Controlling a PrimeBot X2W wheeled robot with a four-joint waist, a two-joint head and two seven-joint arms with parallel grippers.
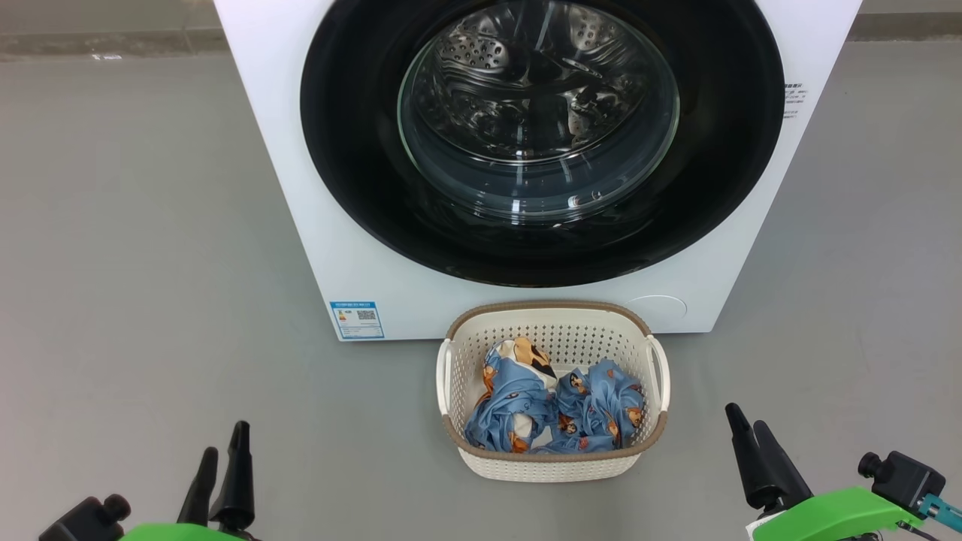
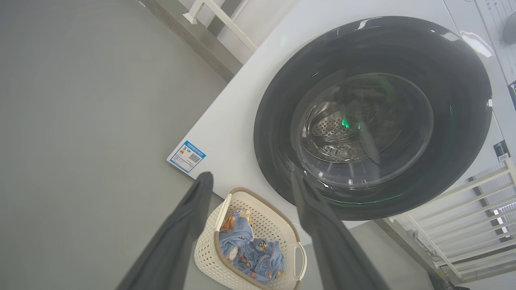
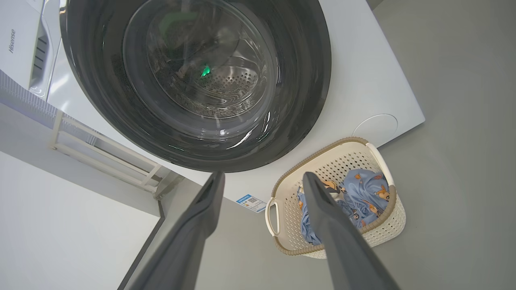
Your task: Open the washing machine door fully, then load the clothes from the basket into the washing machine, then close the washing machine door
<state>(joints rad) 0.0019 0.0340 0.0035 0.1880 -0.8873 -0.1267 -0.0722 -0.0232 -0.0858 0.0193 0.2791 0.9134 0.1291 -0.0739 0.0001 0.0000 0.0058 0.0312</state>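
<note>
Sitting before the shut washing machine door (image 1: pixel 353 150), the basket (image 1: pixel 549 334) of clothes (image 1: pixel 556 417) lies between the left gripper (image 1: pixel 225 443) and right gripper (image 1: pixel 746 418) in the head view. Left wrist view: fingers wide apart, holding nothing, basket farther ahead. Right wrist view: just the same.

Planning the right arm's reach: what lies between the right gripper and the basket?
Bare grey floor lies between the right gripper and the basket; the head view shows it.

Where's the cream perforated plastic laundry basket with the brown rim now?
Head view, lower centre: the basket sits on the grey floor in front of the white front-loading washing machine, below its black-rimmed round door, holding the light blue printed clothes.
</note>
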